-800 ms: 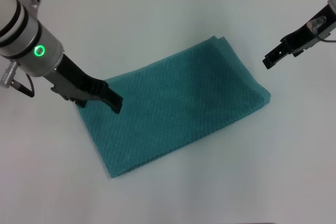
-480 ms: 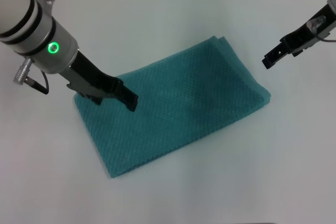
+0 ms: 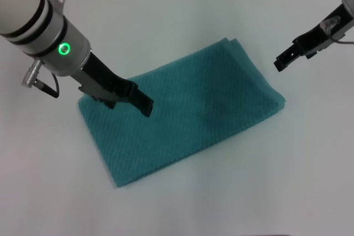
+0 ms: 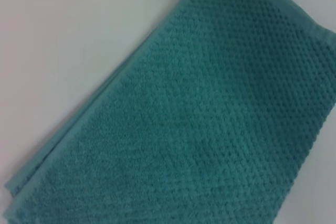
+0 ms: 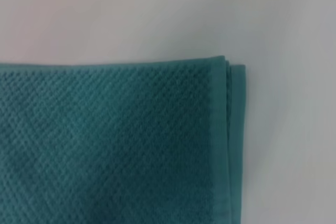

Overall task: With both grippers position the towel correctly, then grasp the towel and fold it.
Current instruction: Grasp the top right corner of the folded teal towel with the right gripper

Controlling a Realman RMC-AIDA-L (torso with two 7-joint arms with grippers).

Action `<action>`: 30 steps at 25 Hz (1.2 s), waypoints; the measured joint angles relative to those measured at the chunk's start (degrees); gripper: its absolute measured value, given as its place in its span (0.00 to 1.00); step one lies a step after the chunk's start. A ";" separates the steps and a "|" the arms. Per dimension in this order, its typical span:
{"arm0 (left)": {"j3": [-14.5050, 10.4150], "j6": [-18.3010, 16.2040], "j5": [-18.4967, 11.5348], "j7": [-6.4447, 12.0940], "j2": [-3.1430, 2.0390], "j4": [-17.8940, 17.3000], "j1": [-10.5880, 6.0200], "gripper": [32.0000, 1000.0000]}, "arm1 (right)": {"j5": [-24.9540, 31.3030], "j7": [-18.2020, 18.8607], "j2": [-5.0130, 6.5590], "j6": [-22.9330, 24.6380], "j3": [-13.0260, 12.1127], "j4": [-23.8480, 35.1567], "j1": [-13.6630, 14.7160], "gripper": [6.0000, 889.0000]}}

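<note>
On the white worktop (image 3: pixel 182 20), near its middle, the teal towel (image 3: pixel 188 114) lies flat and slanted, one short end toward the far right, the other toward the near left. It looks already doubled over: the right wrist view shows a second hemmed layer peeking out along one corner edge, and the left wrist view shows stacked edges along one long side. The left claw (image 3: pixel 145 106) hangs over the towel's left part, just in from the far-left corner, and its black body covers that corner and part of the edge there; whether its tips touch the cloth cannot be told, but they are spread wide open. The right claw (image 3: pixel 280 62) is held off the towel, over bare worktop beyond its far-right short end, with nothing in it; its tips are too small to judge. Both arms are cut off by the frame, and neither wrist view shows its own fingers.
</note>
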State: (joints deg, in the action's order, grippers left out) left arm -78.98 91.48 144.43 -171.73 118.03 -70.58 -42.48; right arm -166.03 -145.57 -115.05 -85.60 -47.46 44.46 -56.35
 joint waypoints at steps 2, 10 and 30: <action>-0.03 -0.22 -0.03 0.02 0.00 0.01 -0.12 0.90 | 0.00 0.04 0.00 2.13 0.15 -2.02 0.08 0.96; -0.49 -0.78 -1.13 0.08 0.00 0.67 -0.48 0.90 | 0.00 0.58 -0.24 12.47 -0.04 -10.79 -0.24 0.95; -1.61 -2.02 -1.35 0.09 -0.05 0.89 -0.68 0.90 | 0.84 1.99 -2.96 27.68 0.36 -20.69 1.77 0.95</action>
State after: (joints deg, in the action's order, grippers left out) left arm -80.60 89.46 143.08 -171.65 117.98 -69.68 -43.16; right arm -165.19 -143.59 -118.01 -57.91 -47.11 23.78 -54.58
